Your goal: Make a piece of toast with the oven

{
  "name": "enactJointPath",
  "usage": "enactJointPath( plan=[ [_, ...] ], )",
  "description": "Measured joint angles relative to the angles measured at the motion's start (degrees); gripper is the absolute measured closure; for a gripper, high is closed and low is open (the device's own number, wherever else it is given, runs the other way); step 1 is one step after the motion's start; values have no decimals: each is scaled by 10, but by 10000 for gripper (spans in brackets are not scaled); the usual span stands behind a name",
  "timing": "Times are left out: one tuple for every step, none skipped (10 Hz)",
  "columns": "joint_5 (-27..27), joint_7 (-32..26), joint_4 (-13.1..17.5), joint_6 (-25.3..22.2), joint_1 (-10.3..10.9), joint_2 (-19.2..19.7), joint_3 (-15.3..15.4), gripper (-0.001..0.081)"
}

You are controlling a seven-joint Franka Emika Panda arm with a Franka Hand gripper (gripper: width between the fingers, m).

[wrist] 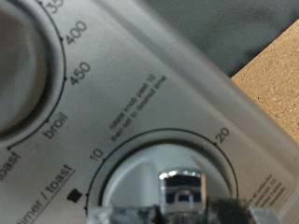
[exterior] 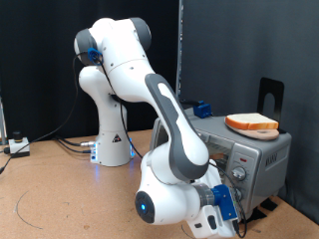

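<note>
Wrist view put you hard up against the oven control panel: the timer knob sat directly ahead of the fingers, whose grey tips were closed in at its two sides, so you appeared to have the knob pinched between them. Its dial showed 10 and 20, and a second dial beyond read 400, 450 and broil. From the exterior view your gripper was pressed against the oven's knob panel, low at the exterior view's bottom right. A piece of toast lay flat on the oven's top, above and well apart from your fingers.
</note>
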Motion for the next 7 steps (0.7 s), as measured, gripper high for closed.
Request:
enactJointPath(
  plan=[
    [2, -1, -3, 4, 0, -3, 0, 711],
    [2, 0, -4, 5, 0, -4, 0, 711],
    [2, 4, -4, 5, 0, -4, 0, 711],
    [2, 6, -4, 5, 0, -4, 0, 711],
    [2, 6, -4, 5, 0, -4, 0, 711],
    [2, 8, -4, 6, 0, -4, -1, 711],
    [1, 9, -4, 6, -1, -5, -6, 711]
  ],
)
